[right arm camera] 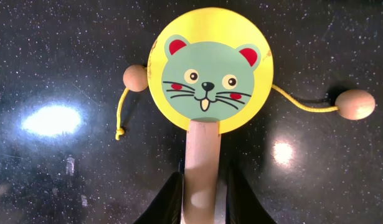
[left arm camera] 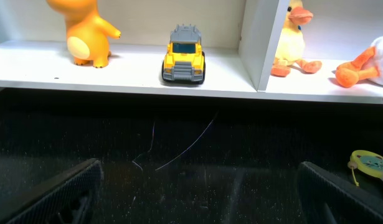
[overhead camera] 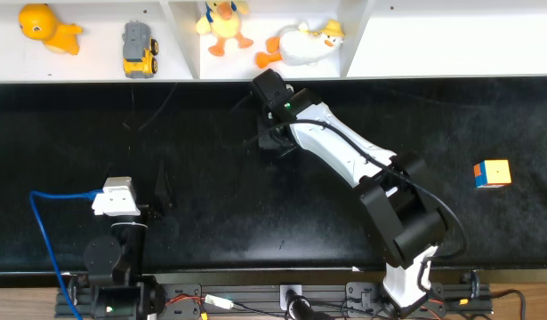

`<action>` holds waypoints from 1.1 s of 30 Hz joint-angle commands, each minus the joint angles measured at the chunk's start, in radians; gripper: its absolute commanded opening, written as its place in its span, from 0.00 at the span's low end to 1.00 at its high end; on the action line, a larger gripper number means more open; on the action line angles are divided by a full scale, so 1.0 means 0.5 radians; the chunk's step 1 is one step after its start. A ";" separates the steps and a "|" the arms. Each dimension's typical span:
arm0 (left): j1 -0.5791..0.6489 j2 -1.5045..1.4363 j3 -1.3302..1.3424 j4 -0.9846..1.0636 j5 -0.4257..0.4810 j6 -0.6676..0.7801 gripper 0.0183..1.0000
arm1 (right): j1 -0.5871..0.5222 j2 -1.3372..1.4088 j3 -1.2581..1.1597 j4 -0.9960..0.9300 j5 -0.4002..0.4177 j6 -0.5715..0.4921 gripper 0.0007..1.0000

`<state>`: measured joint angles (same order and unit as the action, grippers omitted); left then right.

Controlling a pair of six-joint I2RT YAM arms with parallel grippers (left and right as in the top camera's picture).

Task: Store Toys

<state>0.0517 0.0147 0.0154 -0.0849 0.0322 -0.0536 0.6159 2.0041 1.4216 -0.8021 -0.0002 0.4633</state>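
A rattle drum toy (right arm camera: pixel 207 68) with a yellow disc, a green mouse face and a wooden handle (right arm camera: pixel 203 158) lies flat on the black table, with two bead strings spread to its sides. My right gripper (right arm camera: pixel 203 202) is shut on the handle, one finger on each side. In the top view the right gripper (overhead camera: pixel 275 133) sits just in front of the white shelf and covers the toy. The left wrist view catches the drum (left arm camera: pixel 372 165) at its edge. My left gripper (left arm camera: pixel 200 193) is open and holds nothing, raised over the table at the front left (overhead camera: pixel 162 194).
The white shelf (overhead camera: pixel 362 40) along the back holds an orange dinosaur (overhead camera: pixel 49 28), a yellow truck (overhead camera: pixel 140 49), a yellow duckling plush (overhead camera: pixel 224 25) and a white duck plush (overhead camera: pixel 301 44). A colour cube (overhead camera: pixel 492 173) sits on the table at the right.
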 commanded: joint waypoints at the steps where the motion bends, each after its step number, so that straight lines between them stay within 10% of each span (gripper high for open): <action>1: -0.014 -0.024 -0.015 0.004 -0.018 -0.031 1.00 | 0.008 0.075 0.007 0.002 -0.005 -0.014 0.11; 33: -0.014 -0.024 -0.015 0.005 -0.018 -0.031 1.00 | -0.003 -0.752 0.192 -1.032 0.019 0.130 0.05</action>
<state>0.0517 0.0147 0.0154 -0.0849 0.0322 -0.0536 0.6155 1.7119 1.4933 -1.2774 -0.0448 0.4808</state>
